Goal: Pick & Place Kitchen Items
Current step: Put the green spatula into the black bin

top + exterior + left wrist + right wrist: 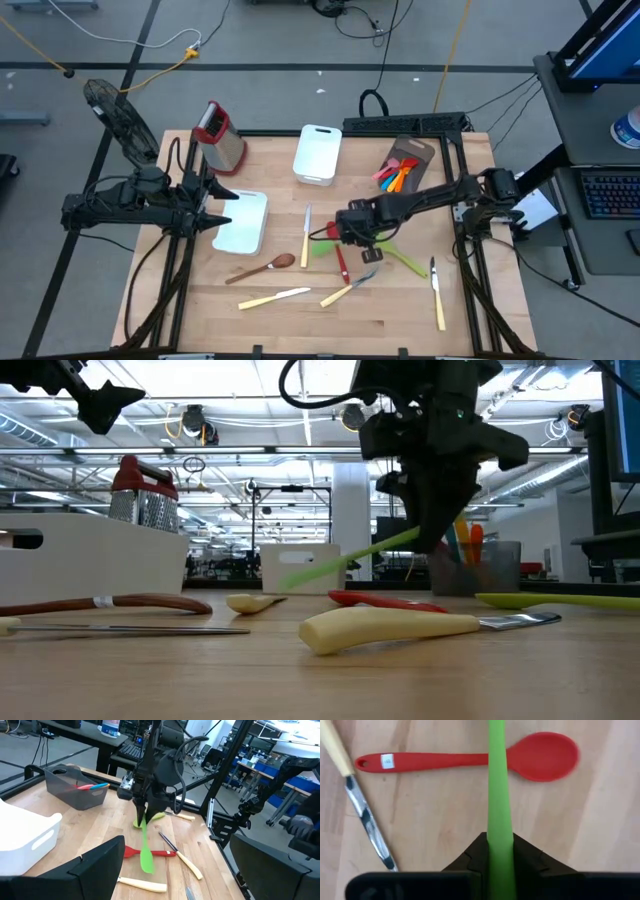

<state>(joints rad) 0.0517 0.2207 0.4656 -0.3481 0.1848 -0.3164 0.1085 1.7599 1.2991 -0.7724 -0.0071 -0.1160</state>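
Note:
My right gripper (341, 237) hangs over the middle of the table, shut on a green spatula (145, 845). Under it a red spoon (470, 759) lies flat on the wood, beside a cream-handled knife (362, 815). A yellow-green spoon (405, 261), a wooden spoon (263, 268) and more cream-handled knives (273, 297) also lie flat on the table. My left gripper (224, 208) waits open at the table's left, above a white tub (243, 225), holding nothing. My right gripper pinches the green spatula's handle (499, 832) between its two fingers, which point steeply down from above. The spatula runs on past the fingertips and slants down toward the table's left. Its blade end (147, 861) hangs over the red spoon, clear of the table as far as shows.
A red-topped metal grater (222, 138) and a second white tub (318, 153) stand at the far side. A brown holder (407, 165) with several coloured utensils sits at the far right. One knife (437, 292) lies near the right edge. Bare wood shows at the near left.

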